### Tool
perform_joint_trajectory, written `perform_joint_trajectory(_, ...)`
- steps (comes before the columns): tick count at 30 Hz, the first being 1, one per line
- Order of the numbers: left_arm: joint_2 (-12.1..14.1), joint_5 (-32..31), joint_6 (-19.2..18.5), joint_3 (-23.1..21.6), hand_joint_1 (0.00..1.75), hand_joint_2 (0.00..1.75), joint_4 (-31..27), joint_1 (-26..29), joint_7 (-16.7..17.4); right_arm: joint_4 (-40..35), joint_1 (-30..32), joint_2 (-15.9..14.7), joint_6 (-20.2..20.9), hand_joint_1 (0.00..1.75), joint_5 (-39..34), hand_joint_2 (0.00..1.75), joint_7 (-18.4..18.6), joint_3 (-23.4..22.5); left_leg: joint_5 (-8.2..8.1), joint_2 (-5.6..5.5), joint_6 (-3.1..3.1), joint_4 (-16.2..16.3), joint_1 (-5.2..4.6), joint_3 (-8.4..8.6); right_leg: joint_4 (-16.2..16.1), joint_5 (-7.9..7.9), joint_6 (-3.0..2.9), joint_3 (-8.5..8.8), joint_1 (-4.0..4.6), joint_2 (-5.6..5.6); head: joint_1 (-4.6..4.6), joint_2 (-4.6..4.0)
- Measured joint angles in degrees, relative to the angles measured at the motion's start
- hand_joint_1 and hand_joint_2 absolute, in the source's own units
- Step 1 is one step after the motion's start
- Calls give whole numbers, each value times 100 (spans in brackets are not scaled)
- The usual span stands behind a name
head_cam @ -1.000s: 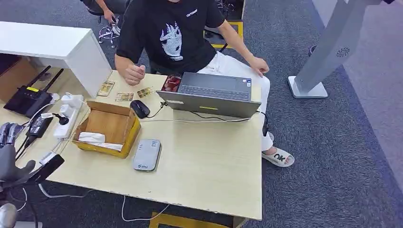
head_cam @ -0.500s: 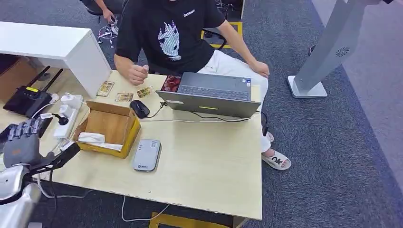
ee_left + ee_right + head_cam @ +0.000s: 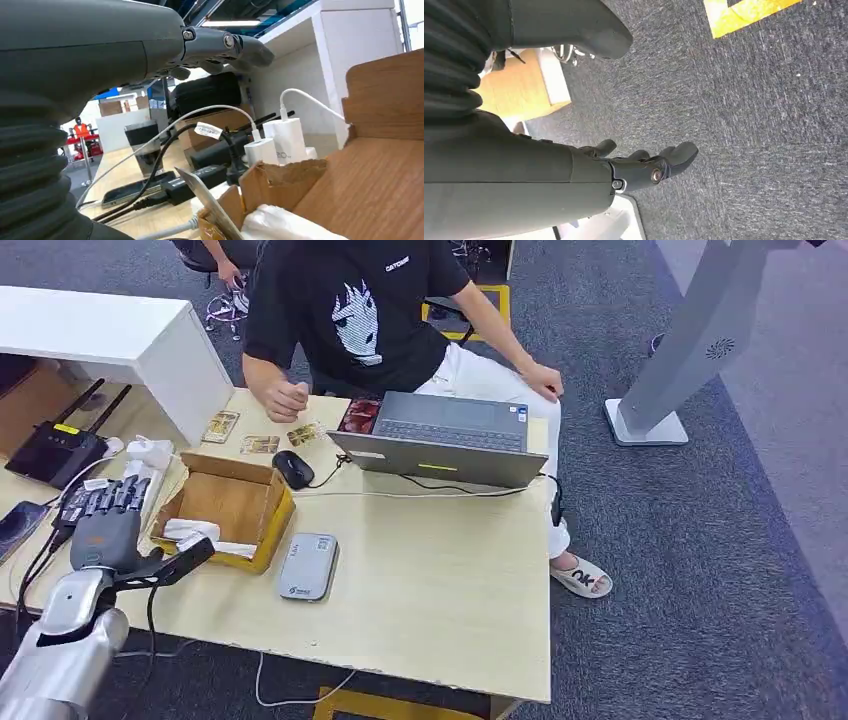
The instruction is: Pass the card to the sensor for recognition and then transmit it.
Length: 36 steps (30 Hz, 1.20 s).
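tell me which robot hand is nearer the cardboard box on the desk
Left. The left hand is raised beside the cardboard box, at its near corner, fingers apart. The right hand hangs over the grey carpet, off the desk.

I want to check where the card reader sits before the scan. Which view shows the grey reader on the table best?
The head view: the whole reader lies flat on the table, beside the cardboard box. The left wrist view looks at the box and chargers instead; the right wrist view looks down at carpet.
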Motion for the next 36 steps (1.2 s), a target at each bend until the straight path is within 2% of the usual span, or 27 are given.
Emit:
perform_joint_trajectory(2,-11,4,-7,-61,0,175,0,-7,6,0,-3,0,-2,0,0,175,0,-13,0,0,0,0,0,0,0,0,0,0,0,0,0,0)
perform_joint_trajectory(3,-17,4,-15,-76,12,175,0,-7,9,0,-6,0,-2,0,0,175,0,-24,0,1,0,0,0,0,0,0,0,0,0,1,0,-2)
perform_joint_trajectory(4,-20,2,-20,-103,159,175,-2,-6,11,2,-10,0,-2,0,2,175,0,-37,0,1,0,0,0,0,0,0,0,-1,0,2,0,-2)
perform_joint_trajectory(5,-24,-2,-28,-122,175,175,-7,-6,15,2,-10,0,-4,0,2,175,2,-44,0,1,0,0,0,0,0,0,0,0,0,2,0,-2)
perform_joint_trajectory(17,46,125,-564,-253,175,175,-83,-4,166,7,-19,-7,33,0,107,175,-44,-173,0,1,0,0,0,-1,1,0,0,0,0,2,0,-2)
perform_joint_trajectory(36,98,195,-710,-321,175,175,-144,-5,181,7,-21,-9,33,0,136,175,-61,-236,0,2,0,0,0,-1,1,0,0,0,0,3,0,0)
